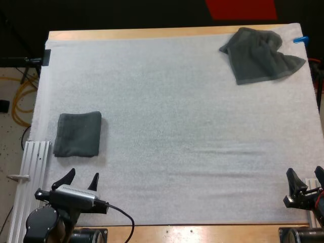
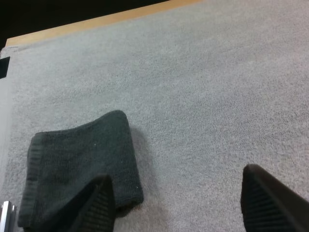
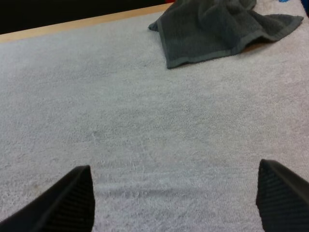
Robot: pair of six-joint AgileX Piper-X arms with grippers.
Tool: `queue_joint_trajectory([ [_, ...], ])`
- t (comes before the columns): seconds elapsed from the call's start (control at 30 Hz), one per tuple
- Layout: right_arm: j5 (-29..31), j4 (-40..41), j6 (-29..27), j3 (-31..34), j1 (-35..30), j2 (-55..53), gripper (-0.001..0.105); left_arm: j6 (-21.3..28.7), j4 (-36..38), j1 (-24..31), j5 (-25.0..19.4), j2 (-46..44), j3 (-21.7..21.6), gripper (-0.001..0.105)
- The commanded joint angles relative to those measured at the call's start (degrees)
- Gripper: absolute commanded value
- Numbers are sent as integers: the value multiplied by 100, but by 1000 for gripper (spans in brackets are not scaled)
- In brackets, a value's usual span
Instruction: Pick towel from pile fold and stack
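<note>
A folded dark grey-green towel (image 1: 78,134) lies flat at the left side of the white mat (image 1: 172,126). A crumpled towel (image 1: 260,54) of the same colour sits at the mat's far right corner. My left gripper (image 1: 81,180) hovers open just in front of the folded towel (image 2: 79,166), its fingers (image 2: 273,203) wide apart with nothing between them. At the mat's near right edge my right gripper (image 1: 304,178) is open too, far in front of the crumpled towel (image 3: 219,26), with bare mat (image 3: 154,130) between its fingers (image 3: 63,200).
A grooved aluminium rail (image 1: 28,177) runs along the table's left edge beside the left arm. Bare wooden table edge (image 1: 152,33) borders the mat at the far side. Wide free mat lies between the two towels.
</note>
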Motion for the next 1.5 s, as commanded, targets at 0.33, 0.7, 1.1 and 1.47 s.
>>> queue_joint_trajectory([
  [0.33,-50,-426,35,-47,-15,-186,67,-53,-70,4,648,-527,-149,54],
  [0.7,23,-515,23,-1180,-15,1074,67,-61,-435,4,2061,1431,-1445,54],
  [1.1,-710,-630,-769,-2249,-15,3015,65,-470,-1173,-976,2830,2647,-1905,54],
  [1.47,210,-2183,-830,-2894,-15,5570,65,-472,-1186,-986,2960,2923,-1918,54],
])
